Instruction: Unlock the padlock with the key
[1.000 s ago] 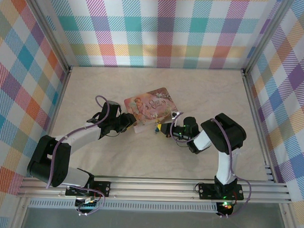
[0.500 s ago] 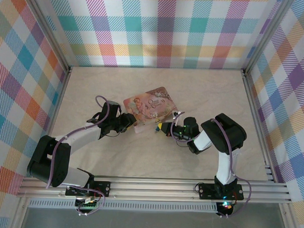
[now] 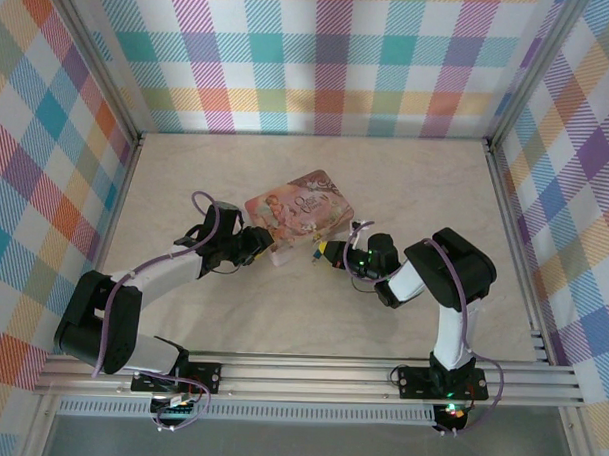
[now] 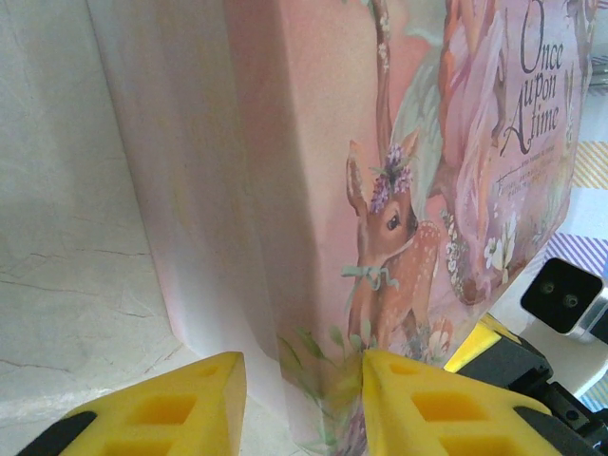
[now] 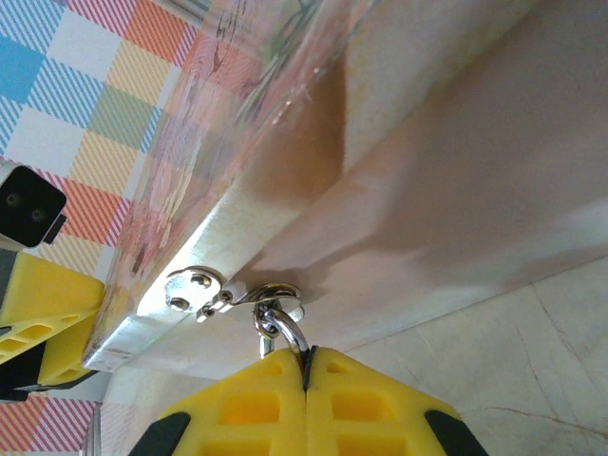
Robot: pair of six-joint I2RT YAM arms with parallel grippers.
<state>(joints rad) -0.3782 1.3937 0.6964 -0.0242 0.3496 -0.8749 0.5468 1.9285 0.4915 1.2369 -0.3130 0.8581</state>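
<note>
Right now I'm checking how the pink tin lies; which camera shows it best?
Top external: the whole tin shows, lid toward the camera. Left wrist gives one corner and lid artwork close up; right wrist, its side wall and metal latch.

Tin (image 3: 298, 213) on table (image 3: 416, 192) centre; left jaws astride near-left corner, right jaws at near-right edge.

Seen from my remote station: the left arm (image 3: 153, 275) and right arm (image 3: 445, 271) wear white shells with bulky black joints. Purple cables (image 3: 199, 198) loop alongside, black base plates (image 3: 175, 370) sit beneath, and my fingers (image 4: 157, 408) are yellow blocks with square recesses.
</note>
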